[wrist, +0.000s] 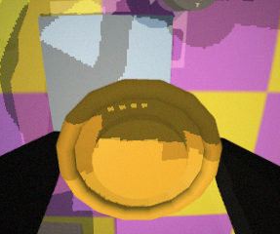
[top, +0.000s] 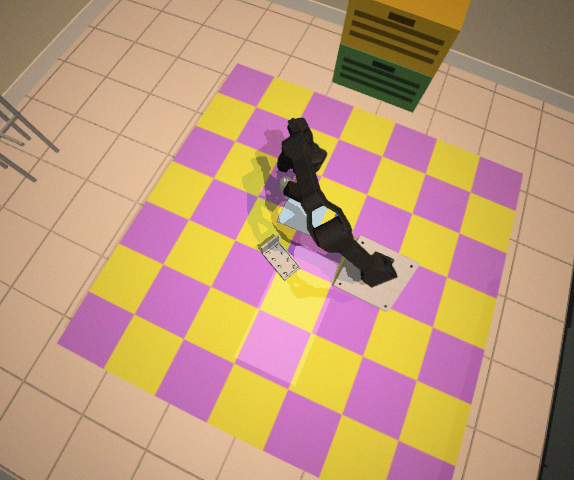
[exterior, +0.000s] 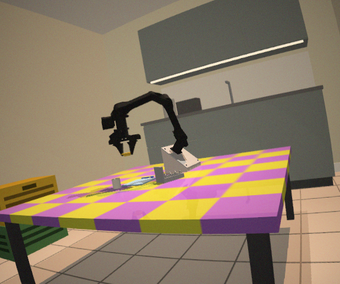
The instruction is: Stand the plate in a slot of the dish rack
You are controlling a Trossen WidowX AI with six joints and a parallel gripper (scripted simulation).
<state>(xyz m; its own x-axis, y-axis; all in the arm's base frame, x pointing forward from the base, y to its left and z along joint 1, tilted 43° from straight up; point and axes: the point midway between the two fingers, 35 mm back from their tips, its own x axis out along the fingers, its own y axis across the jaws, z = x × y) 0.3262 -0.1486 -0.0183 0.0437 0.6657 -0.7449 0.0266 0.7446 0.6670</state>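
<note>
The orange round plate (exterior: 125, 154) (wrist: 140, 168) is held level, high above the table (top: 199, 310) (exterior: 176, 210). My gripper (exterior: 126, 153) (wrist: 139, 144) points down and is shut on the plate, with one finger at each side of its rim. In the top view the arm hides the plate and the fingertips. The grey dish rack (top: 280, 260) (exterior: 158, 174) stands on the table between the held plate and the arm's mount in the exterior view. It has a taller wall at one end and rows of small pegs. No plate stands in it.
A light blue sheet (top: 291, 212) (exterior: 137, 182) (wrist: 81, 39) lies on the table below the arm. A small grey cup (top: 285, 182) (exterior: 116, 183) (wrist: 185, 3) stands near the sheet. The arm's sloped white mount (top: 403, 271) (exterior: 172, 163) is beyond the rack. A small blue item (exterior: 147, 177) lies by the sheet.
</note>
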